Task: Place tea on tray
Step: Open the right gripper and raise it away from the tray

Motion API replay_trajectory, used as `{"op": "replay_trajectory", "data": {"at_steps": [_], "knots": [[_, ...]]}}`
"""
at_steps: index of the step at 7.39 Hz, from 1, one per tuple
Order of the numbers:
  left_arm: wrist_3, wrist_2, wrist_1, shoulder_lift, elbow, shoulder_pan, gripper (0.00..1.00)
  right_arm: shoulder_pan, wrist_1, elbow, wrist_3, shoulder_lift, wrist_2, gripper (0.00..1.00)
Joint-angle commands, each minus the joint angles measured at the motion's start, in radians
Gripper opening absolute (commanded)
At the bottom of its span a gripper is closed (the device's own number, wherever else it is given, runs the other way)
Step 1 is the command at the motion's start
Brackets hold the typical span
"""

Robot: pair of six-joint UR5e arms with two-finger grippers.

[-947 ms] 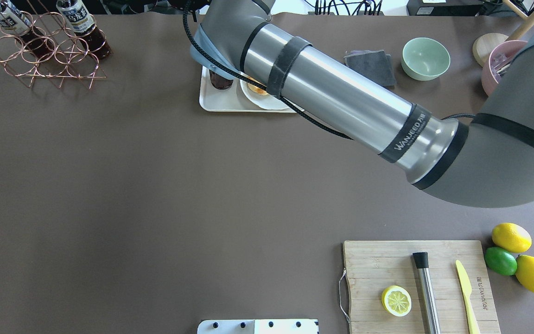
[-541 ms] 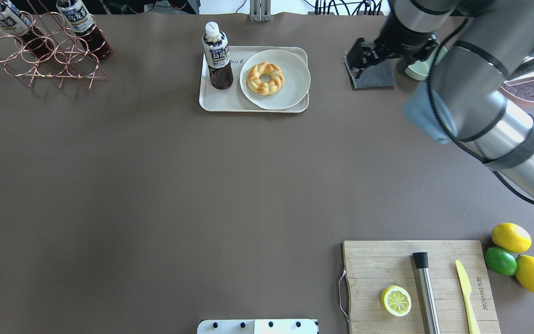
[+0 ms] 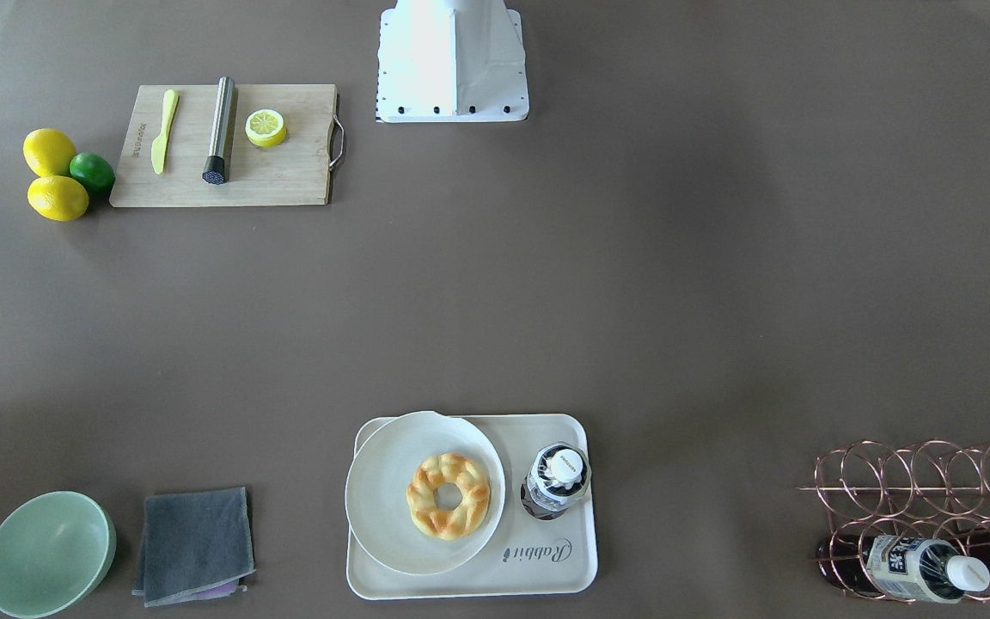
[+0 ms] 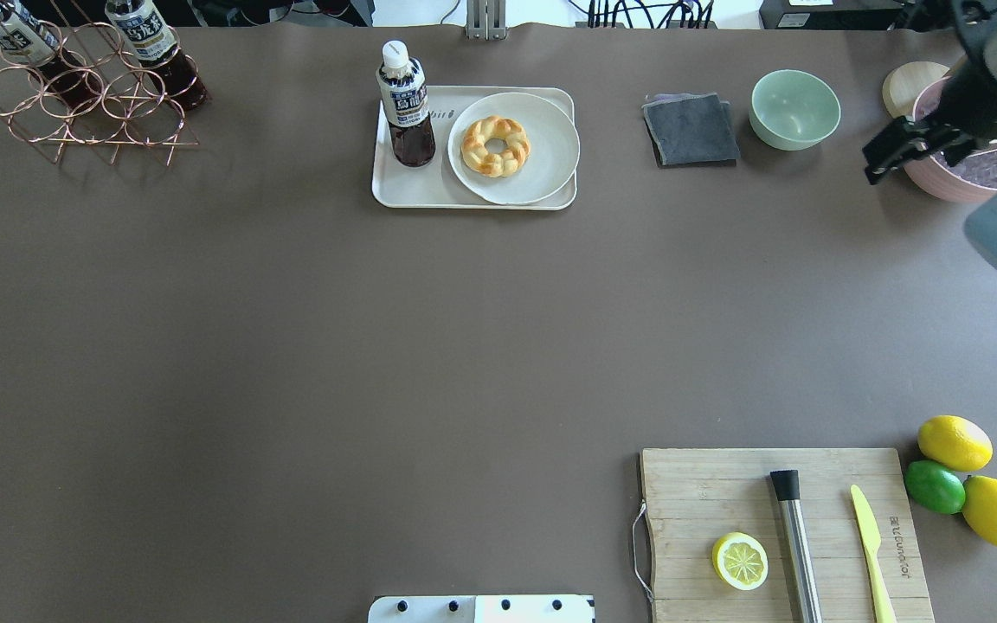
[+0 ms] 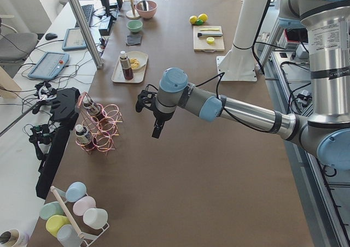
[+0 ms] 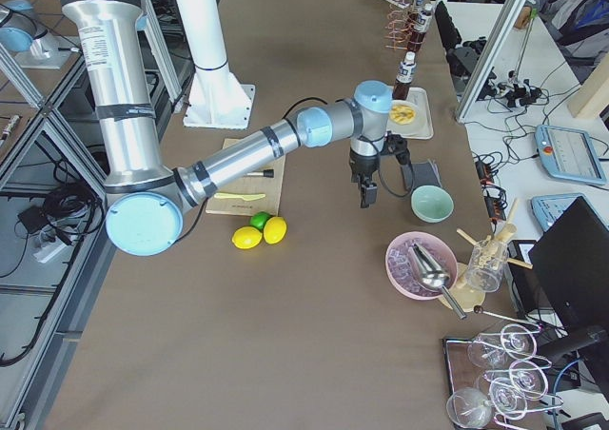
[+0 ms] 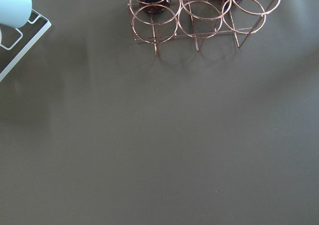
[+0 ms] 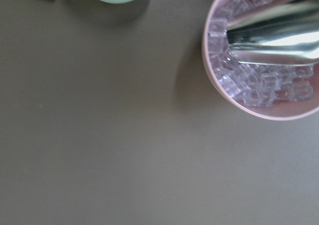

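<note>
Item: tea (image 4: 406,104), upright on the tray (image 4: 395,192) beside the plate (image 4: 542,164), task apparently complete; right gripper (image 4: 884,156) near the pink ice bowl (image 4: 966,197), left gripper (image 5: 156,131) near the wire rack (image 5: 104,131), both wide open; hazard: a careless arm sweep may clip the bowl or topple the tall, narrow tea.

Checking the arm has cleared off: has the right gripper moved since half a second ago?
Yes. In the overhead view the right gripper has swung rightward, from the grey cloth past the green bowl.
</note>
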Motion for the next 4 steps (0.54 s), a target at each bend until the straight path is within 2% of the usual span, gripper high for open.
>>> {"op": "replay_trajectory", "data": {"at_steps": [1,2,3,4], "knots": [[-0.041,0.010,0.012,-0.045,0.009,0.052,0.98,0.225,0.005,-0.088,-0.334,-0.158,0.105,1.00],[-0.105,0.033,0.012,-0.050,0.019,0.116,0.98,0.287,0.007,-0.158,-0.431,-0.157,0.118,1.00],[-0.090,0.020,0.010,-0.050,0.075,0.123,0.98,0.328,0.007,-0.189,-0.473,-0.152,0.118,0.99],[-0.034,-0.075,0.010,-0.050,0.163,0.114,0.98,0.335,0.007,-0.190,-0.469,-0.151,0.118,1.00]]}}
